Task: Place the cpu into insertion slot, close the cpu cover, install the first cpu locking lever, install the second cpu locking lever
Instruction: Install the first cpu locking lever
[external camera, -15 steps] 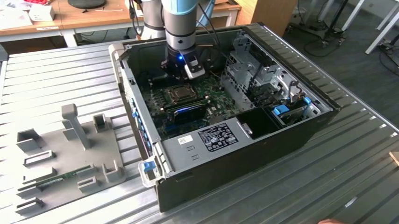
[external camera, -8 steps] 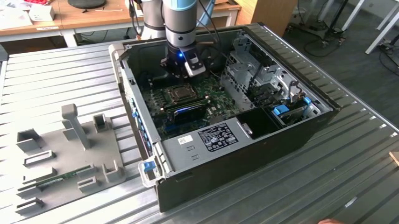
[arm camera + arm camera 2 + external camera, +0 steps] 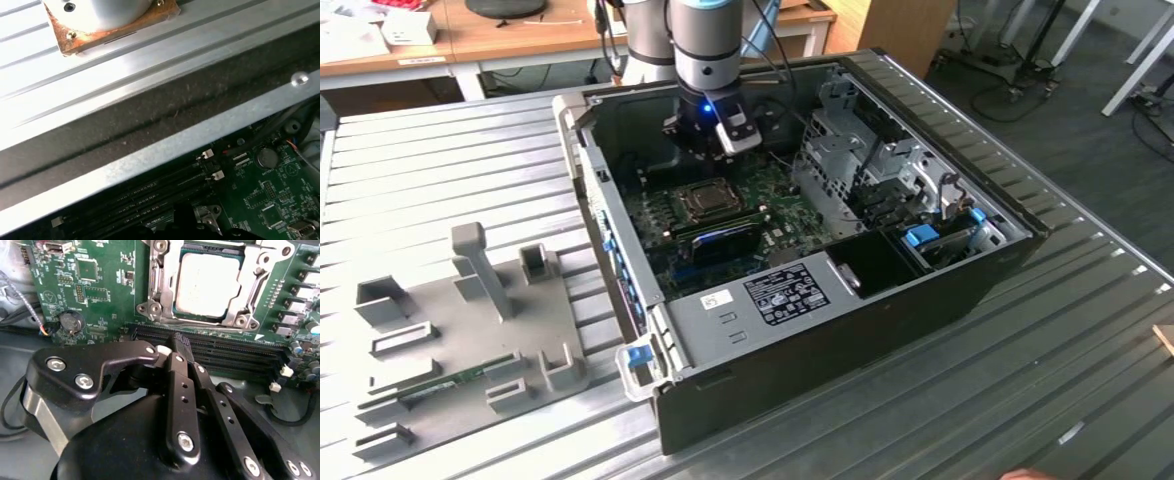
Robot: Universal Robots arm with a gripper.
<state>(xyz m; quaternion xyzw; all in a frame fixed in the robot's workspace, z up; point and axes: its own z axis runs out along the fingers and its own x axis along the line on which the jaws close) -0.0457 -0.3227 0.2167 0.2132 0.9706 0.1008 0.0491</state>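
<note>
The gripper [image 3: 175, 347] hangs clenched and empty above the memory slots [image 3: 220, 347], just beside the slot [image 3: 165, 285] inside the case [image 3: 987, 260]. The cpu [image 3: 210, 282] already sits in the slot with the cover [image 3: 257, 270] lying flat around it, so I judge the lever steps are in hand. The next move calls for bringing the closed fingertips onto a thin lever [image 3: 200, 320] at the socket edge.

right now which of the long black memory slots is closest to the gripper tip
The memory slot nearest to the cpu in the second wrist view: the gripper tip overlaps its near edge, while the other parallel slots lie farther from the cpu cover.
</note>
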